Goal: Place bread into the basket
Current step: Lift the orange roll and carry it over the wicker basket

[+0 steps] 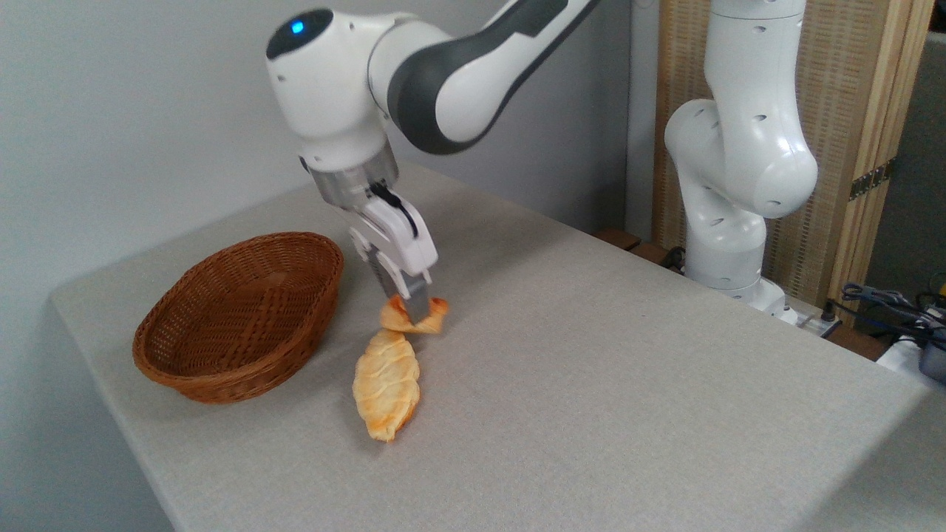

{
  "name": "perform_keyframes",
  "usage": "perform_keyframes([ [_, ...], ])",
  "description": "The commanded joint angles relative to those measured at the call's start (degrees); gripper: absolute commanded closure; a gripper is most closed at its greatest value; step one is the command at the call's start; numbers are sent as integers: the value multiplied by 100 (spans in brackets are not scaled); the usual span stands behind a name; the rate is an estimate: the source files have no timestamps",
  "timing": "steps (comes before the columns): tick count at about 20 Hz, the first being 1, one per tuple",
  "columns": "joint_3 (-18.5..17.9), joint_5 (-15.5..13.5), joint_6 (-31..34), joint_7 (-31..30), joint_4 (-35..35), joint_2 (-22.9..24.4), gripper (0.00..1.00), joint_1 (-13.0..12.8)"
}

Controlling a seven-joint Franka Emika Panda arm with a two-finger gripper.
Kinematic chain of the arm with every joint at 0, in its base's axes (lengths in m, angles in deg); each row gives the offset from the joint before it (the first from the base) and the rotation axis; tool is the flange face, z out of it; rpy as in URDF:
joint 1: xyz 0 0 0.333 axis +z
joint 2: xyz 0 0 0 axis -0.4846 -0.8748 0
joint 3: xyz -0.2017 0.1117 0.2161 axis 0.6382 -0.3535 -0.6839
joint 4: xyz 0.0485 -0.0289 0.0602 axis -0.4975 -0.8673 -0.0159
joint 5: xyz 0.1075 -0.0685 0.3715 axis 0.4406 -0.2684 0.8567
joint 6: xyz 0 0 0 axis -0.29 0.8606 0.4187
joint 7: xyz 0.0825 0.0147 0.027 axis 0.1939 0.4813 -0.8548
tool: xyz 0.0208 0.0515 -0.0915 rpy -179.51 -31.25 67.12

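On our left of the grey table [591, 384], we note the wicker basket [240, 314] sitting empty, just right of it the gripper [414, 301], fingers closed on the orange bread [436, 314], pale braided loaf [386, 384] touching below.

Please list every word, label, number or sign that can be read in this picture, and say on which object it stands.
None can be read. The arm, gripper, basket, orange bun, braided loaf and table show no text. The arm carries only a blue light.
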Motion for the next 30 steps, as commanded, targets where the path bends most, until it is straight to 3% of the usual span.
perform_keyframes([
  [1,-38,-606,73,40,691,-69,61,-32],
  [8,217,-757,-287,13,1457,-561,47,-32],
  [11,392,-924,-1119,-92,1475,-746,28,-32],
  [12,488,-924,-1427,-162,1475,-842,14,-32],
  [14,620,-907,-1762,-424,1475,-1009,0,-32],
  [21,726,-933,-2379,-812,1484,-1352,0,-32],
  [30,726,-915,-2441,-901,1484,-1362,0,-32],
])
